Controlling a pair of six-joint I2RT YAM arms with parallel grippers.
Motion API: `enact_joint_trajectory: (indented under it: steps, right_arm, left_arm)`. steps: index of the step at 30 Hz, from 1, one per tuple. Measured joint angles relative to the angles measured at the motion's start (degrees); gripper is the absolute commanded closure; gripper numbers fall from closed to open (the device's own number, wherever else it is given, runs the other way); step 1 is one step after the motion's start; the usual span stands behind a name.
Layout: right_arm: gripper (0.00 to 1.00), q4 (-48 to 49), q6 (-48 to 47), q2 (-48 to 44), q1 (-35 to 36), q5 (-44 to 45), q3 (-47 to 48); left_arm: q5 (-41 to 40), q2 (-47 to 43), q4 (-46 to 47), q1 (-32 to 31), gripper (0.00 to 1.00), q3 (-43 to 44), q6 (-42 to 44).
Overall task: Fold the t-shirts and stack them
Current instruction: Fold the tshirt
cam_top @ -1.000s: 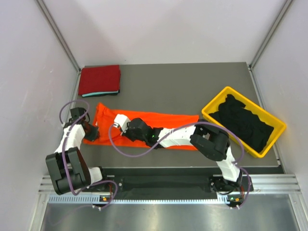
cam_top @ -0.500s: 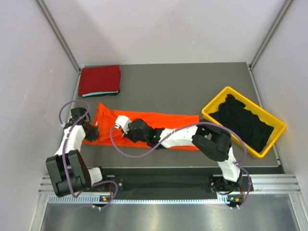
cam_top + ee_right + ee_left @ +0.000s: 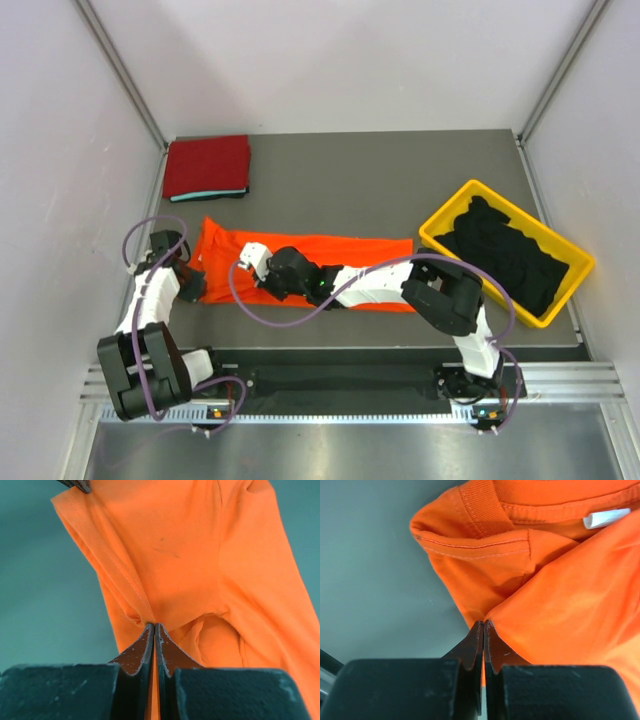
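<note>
The bright orange t-shirt lies folded into a long strip across the middle of the table. My left gripper is shut on its left end near the collar, pinching orange cloth. My right gripper is shut on the shirt's hem edge a little to the right of the left gripper. The dark red t-shirt lies folded at the back left on top of a teal one. Several black t-shirts lie heaped in the yellow bin.
The yellow bin stands at the right edge of the table. The grey table top shows between the folded stack and the bin. White walls close in the left, back and right sides.
Both grippers have drawn the shirt's left end slightly toward the near edge. The left gripper has shifted a little toward the near edge; the right gripper has moved slightly the same way.
</note>
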Motion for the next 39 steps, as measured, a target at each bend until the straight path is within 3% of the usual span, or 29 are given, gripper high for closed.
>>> enact_joint_trajectory:
  steps: [3,4,6,13,16,26,39]
  right_arm:
    - [0.95,-0.66,0.33,0.00,0.02,-0.31,0.00]
    - [0.87,-0.72,0.37,0.00,0.02,-0.33,0.00]
    - [0.81,-1.11,0.55,0.00,0.02,-0.39,0.00]
    - [0.57,-1.84,-0.07,0.00,0.13,-0.37,-0.07]
    - [0.52,-0.52,-2.47,-0.22,0.94,1.44,-1.53]
    - [0.52,-0.28,-10.49,-0.20,5.07,7.76,-2.10]
    - [0.52,1.01,-12.33,-0.17,5.11,9.88,-2.12]
  left_arm:
    - [-0.15,0.68,-0.15,-0.07,0.92,0.00,0.00]
    - [-0.15,0.87,-0.11,-0.07,0.91,0.00,0.02]
    - [0.02,1.75,-0.02,-0.07,0.89,0.02,0.00]
    - [1.53,3.98,0.57,-0.07,0.89,0.02,0.31]
    - [1.64,4.07,0.72,-0.07,0.90,0.02,0.48]
    - [2.23,4.11,0.87,-0.07,0.90,0.98,0.44]
    - [3.15,4.22,2.23,-0.07,0.89,3.28,-1.53]
